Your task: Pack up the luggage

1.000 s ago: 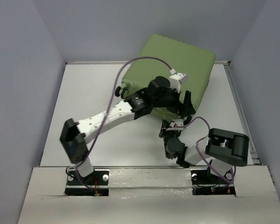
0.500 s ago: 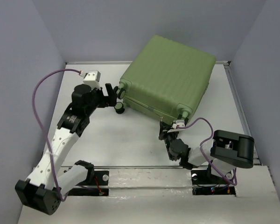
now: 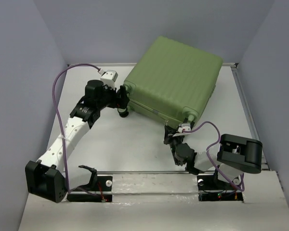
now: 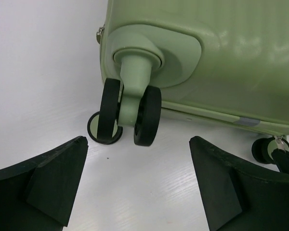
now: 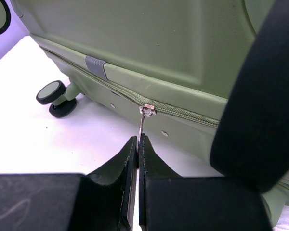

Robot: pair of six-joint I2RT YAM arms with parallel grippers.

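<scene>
The luggage [image 3: 176,79] is a large olive-green ribbed hard-shell suitcase, lying closed and flat at the back right of the table. My left gripper [image 3: 122,101] is open and empty, right at the case's near-left corner wheel [image 4: 131,114], with its two fingers either side of the wheel's line. My right gripper [image 5: 138,139] is shut on the metal zipper pull [image 5: 143,120], which hangs from the slider on the case's green zipper [image 5: 183,114] along the near side. It sits by the near corner wheel in the top view [image 3: 176,132].
A white table [image 3: 130,144] lies under everything, with a raised rail [image 3: 248,115] along its right edge and grey walls all round. A second wheel [image 5: 57,98] stands left of the zipper pull. A grey tab [image 5: 95,66] crosses the zipper.
My left arm has come off the top of the luggage, swung out left, then moved back in to the near-left corner wheel. The right gripper has barely moved at the zipper.
</scene>
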